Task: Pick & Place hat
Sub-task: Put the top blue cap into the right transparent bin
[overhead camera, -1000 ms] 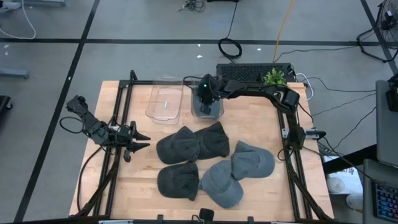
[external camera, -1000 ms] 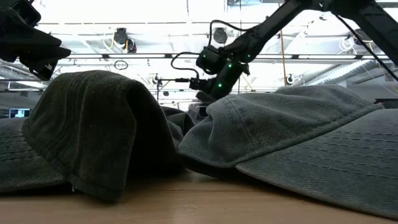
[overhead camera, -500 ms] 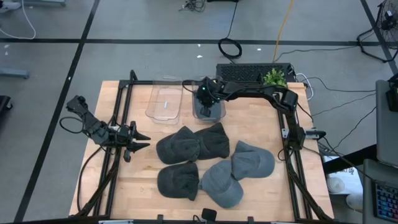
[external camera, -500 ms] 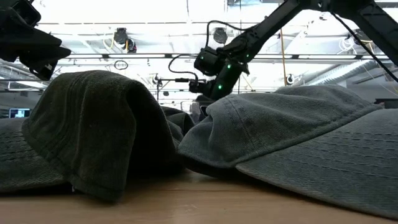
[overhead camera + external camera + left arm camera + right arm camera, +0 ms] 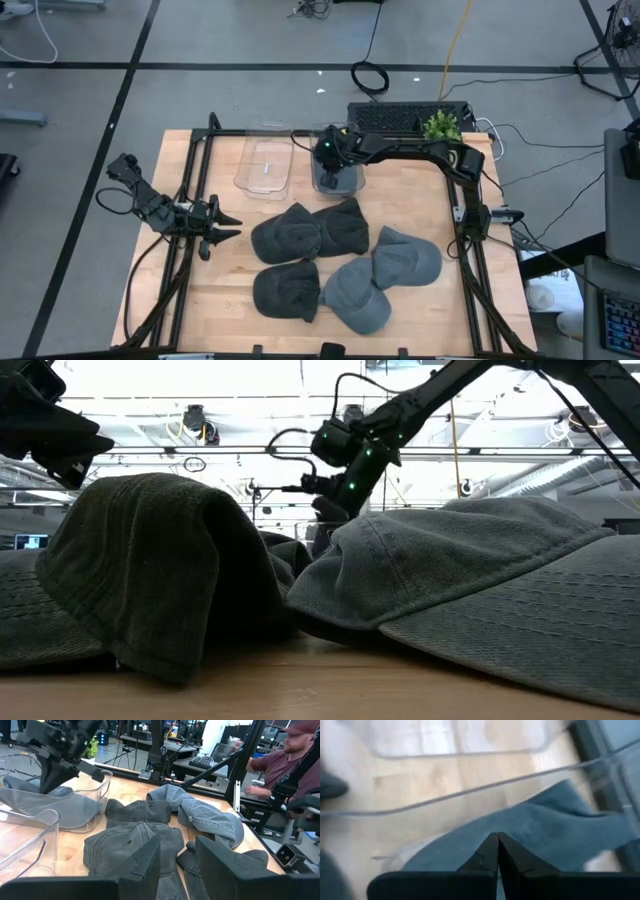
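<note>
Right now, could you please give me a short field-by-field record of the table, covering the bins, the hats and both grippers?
right gripper: shut, over the right clear bin, above a blue-grey hat lying in it
left gripper: open, holding nothing, waiting at the table's left side
left clear bin: no hat visible in it
hats on table: five, clustered together in front of the bins
table: wooden top, dark frame rails along both sides
</note>
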